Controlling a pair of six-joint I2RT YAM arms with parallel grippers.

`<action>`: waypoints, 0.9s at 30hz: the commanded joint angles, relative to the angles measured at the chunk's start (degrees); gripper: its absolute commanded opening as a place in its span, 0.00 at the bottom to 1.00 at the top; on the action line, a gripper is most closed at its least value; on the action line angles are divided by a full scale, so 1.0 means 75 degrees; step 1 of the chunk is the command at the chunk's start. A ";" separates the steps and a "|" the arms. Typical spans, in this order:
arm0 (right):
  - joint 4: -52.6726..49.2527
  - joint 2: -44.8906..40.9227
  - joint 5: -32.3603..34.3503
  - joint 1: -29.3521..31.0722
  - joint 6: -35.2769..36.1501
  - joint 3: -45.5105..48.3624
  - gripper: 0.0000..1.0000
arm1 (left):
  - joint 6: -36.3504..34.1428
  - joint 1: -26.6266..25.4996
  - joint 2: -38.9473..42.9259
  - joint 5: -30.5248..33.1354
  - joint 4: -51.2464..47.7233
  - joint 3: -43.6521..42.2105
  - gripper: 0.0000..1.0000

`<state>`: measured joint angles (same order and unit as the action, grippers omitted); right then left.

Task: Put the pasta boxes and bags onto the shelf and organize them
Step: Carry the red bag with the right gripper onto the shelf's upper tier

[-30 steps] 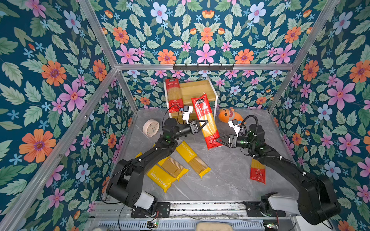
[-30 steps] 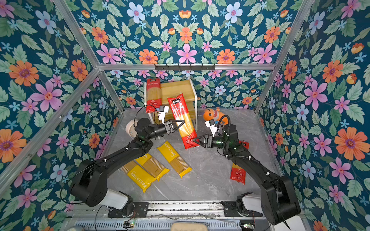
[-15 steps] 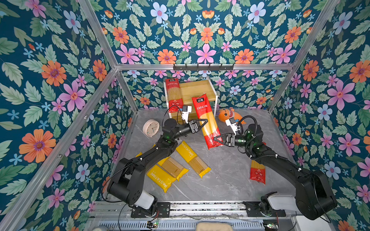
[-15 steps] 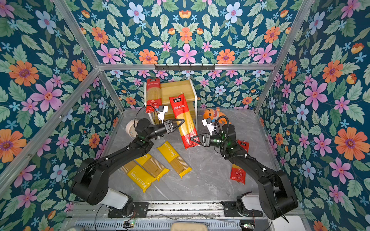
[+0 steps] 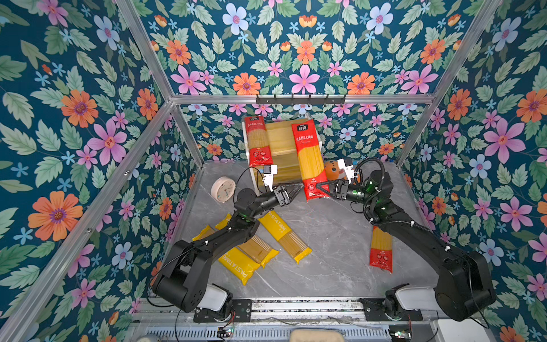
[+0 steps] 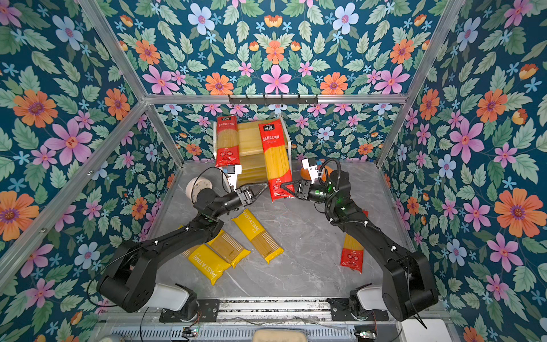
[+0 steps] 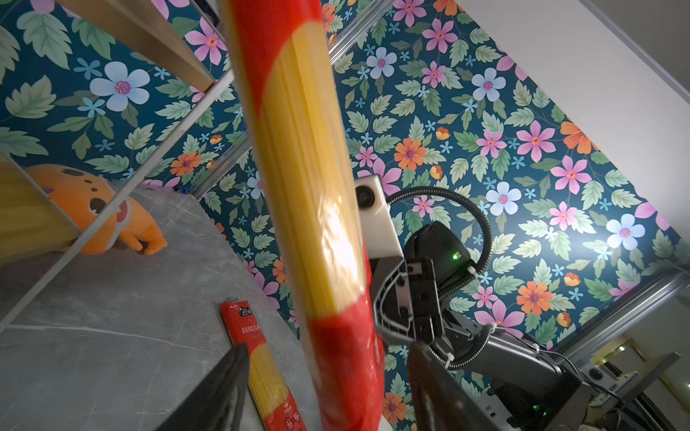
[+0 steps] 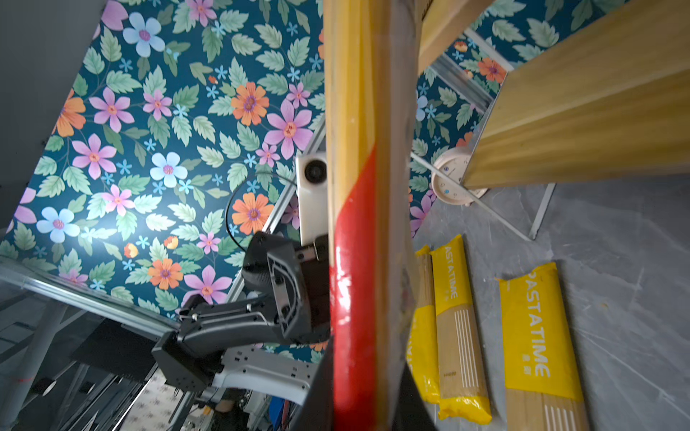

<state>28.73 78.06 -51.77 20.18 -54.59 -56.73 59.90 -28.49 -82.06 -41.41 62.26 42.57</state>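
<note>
- The right gripper [image 5: 321,191] is clamped on the lower red end of the held red pack [image 5: 310,160]; in the right wrist view its dark fingers [image 8: 315,395] press against both sides of it
- The left gripper [image 5: 296,192] is just beside that same lower end with its jaws spread; in the left wrist view its fingers [image 7: 224,392] stand clear of the pack, with a gap on either side
- The held red pack stands steeply in front of the right side of the shelf [image 5: 281,139], its top end up by the upper board
- A second red pack [image 5: 259,142] rests over the left side of the shelf; I cannot tell whether it lies on a board or leans on the front
- A third red pack [image 5: 381,248] lies flat on the table [image 5: 325,237], partly under the right arm
- Three yellow packs [image 5: 284,234] lie on the table below the left arm, two close together and one just apart
- A clock [image 5: 222,189] sits left of the shelf and an orange toy [image 5: 331,171] right of it
</note>
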 commanded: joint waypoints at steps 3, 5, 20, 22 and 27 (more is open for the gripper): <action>-0.0197 0.0299 0.0699 0.0057 -0.0339 -0.1030 0.00 | -0.0183 0.0014 0.0389 0.0599 0.0742 -0.0731 0.69; -0.0722 0.0630 0.0869 0.0063 -0.0634 -0.1644 0.00 | -0.0518 0.0004 0.0592 0.0756 0.0379 -0.1025 0.68; -0.3911 0.3799 0.0475 0.0713 -0.1835 -0.6218 0.00 | -0.1825 -0.0537 0.0745 0.1604 -0.1001 -0.1671 0.66; -0.4229 0.4147 0.0469 0.0779 -0.1841 -0.6718 0.00 | -0.1880 -0.0668 0.0617 0.1629 -0.0996 -0.1561 0.66; -0.4719 0.4846 0.0455 0.0866 -0.1858 -0.7770 0.09 | -0.1976 -0.0864 0.0387 0.1635 -0.0965 -0.1341 0.66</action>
<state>-5.39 112.90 -48.21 26.41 -68.66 -112.16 46.50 -34.61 -78.67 -29.56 53.93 31.83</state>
